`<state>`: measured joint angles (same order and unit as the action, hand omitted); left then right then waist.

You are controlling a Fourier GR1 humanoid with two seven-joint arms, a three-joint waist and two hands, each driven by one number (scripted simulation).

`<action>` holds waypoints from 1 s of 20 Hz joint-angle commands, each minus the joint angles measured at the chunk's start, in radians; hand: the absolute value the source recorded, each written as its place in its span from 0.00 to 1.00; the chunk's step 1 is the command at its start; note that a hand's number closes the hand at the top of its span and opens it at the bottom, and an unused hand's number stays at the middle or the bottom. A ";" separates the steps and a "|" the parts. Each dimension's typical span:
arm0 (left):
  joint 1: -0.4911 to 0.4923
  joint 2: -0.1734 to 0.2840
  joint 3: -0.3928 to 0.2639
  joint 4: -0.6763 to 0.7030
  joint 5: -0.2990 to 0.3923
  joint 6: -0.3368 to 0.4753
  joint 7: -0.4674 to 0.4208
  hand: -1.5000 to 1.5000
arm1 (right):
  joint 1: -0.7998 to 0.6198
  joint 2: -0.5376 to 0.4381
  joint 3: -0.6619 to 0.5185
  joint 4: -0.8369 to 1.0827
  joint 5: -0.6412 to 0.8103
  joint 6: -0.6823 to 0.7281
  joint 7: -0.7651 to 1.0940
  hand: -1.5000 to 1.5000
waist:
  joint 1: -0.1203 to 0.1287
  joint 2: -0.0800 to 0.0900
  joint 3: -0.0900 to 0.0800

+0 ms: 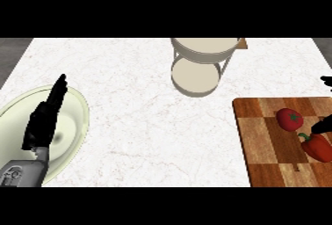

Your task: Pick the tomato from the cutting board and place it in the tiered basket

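The tomato [290, 119] was found ungrasped on the cutting board [272, 145], beside a red pepper [318, 147]. The right hand [322, 126] was barely visible; its fingers' state could not be told. The left hand [47, 115] rested open above a plate [77, 110]. The tiered basket [202, 61] stood well apart across the desk [142, 132].

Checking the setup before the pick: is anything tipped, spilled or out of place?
Nothing stands out. The tomato and a red pepper lie on the cutting board, the tiered basket stands upright, and the left hand rests open over a plate.
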<state>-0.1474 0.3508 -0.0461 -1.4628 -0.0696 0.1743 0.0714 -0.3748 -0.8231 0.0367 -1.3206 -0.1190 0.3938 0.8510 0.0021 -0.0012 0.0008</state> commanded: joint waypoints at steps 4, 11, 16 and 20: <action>0.037 -0.012 0.040 -0.016 -0.017 -0.016 -0.007 0.50 | 0.087 0.056 0.004 -0.179 0.094 -0.010 0.060 0.00 | -0.008 -0.002 -0.001; 0.069 -0.050 0.041 -0.049 -0.064 -0.026 -0.020 0.50 | 0.063 0.096 -0.026 -0.078 0.256 0.026 -0.041 0.00 | 0.001 0.001 -0.001; -0.001 -0.059 0.077 0.053 -0.065 -0.061 -0.043 0.50 | 0.100 0.161 -0.036 -0.208 0.273 0.046 0.077 0.00 | -0.005 0.000 -0.001; 0.024 -0.074 0.075 -0.037 -0.091 -0.059 0.011 0.50 | 0.045 0.209 -0.058 -0.047 0.341 0.052 -0.006 0.00 | 0.002 0.001 -0.001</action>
<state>-0.1388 0.2927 0.0254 -1.4695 -0.1414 0.1171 0.0589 -0.3150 -0.6655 -0.0112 -1.4108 0.1750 0.4446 0.8519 0.0014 -0.0017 0.0014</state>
